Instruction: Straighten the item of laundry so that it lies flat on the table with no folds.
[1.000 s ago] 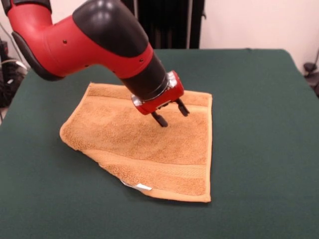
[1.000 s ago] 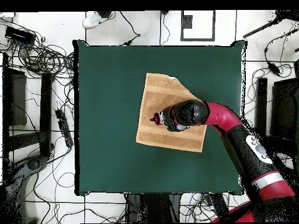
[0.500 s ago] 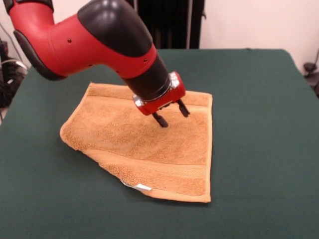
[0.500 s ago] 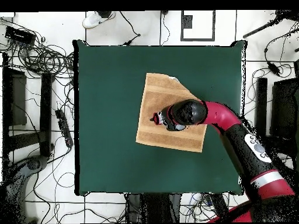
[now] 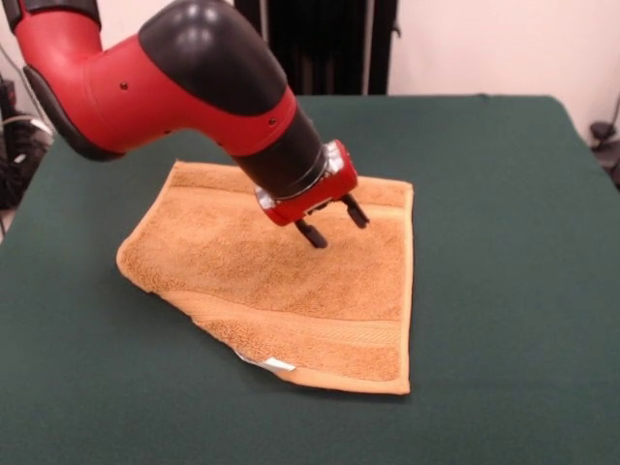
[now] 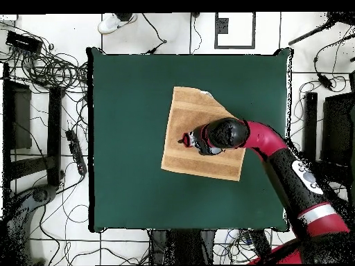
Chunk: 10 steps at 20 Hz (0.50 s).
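Black fingers of the gripper (image 5: 332,222) stand spread apart, grasping nothing, tips hanging just above the middle of the orange-tan towel (image 5: 281,281) (whether they touch the pile cannot be told). The red and black arm (image 5: 165,82) slants in over the cloth. The towel lies near the centre of the dark green table (image 5: 504,242), one corner folded under so that edge runs diagonally, with a small white tag (image 5: 273,363) peeping out beneath it.

Orange-tan terry towel (image 5: 281,281) lying on the green worktop (image 5: 504,242) beneath the pincer (image 5: 332,221), one corner folded under, white tag (image 5: 276,364) showing.
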Tool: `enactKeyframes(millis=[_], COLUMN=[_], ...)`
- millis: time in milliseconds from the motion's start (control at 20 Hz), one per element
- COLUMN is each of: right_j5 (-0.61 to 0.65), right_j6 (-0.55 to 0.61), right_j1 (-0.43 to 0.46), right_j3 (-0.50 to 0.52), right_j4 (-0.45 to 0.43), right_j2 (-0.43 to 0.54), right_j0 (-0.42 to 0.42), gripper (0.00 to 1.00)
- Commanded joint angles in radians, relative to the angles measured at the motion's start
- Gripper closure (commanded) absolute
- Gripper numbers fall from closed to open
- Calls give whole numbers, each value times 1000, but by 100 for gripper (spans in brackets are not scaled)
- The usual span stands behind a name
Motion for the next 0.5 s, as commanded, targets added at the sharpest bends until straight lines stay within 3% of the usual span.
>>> enactKeyframes(millis=[50,500], right_j5=[-11,-103], right_j6=[-196,-120], right_j1=[244,236], right_j3=[-11,74], right_j4=[-53,-49], right_j2=[-76,-80], right_j0=[72,82], gripper=[0,0])
